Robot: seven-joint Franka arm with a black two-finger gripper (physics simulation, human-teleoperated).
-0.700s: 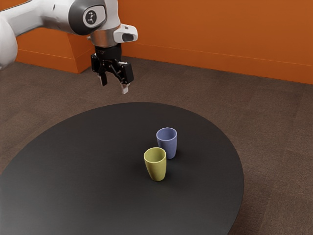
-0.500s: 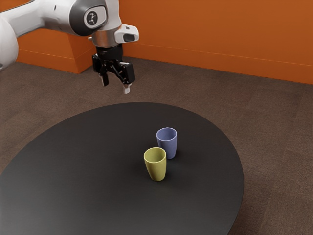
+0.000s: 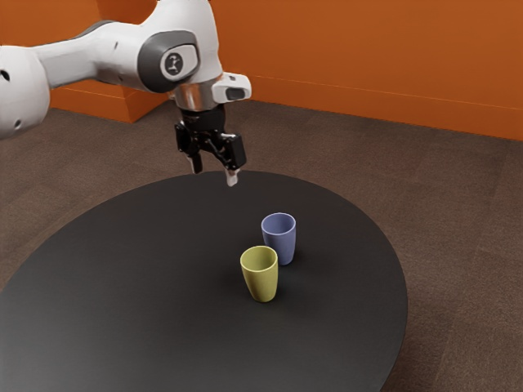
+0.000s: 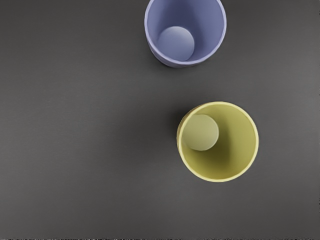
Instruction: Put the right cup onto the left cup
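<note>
**Our open gripper (image 3: 214, 172) hangs in the air, apart from two upright cups**

We have the black two-finger gripper released, its fingers spread with a clear gap between them. In the exterior view it hangs toward the exterior view's left from both cups, touching neither. The task's cups stand upright on our round black table (image 3: 122, 286), mouths up. The yellow cup (image 3: 261, 279) is nearer the exterior camera and partly overlaps the periwinkle-blue cup (image 3: 283, 242) in that view. Our wrist view looks down into both and shows a strip of dark tabletop between them, so they stand near each other without touching. We can see the pale round bottom inside each one. Behind the table we see brown carpet (image 3: 458, 245) and an orange wall (image 3: 368, 49).
</note>
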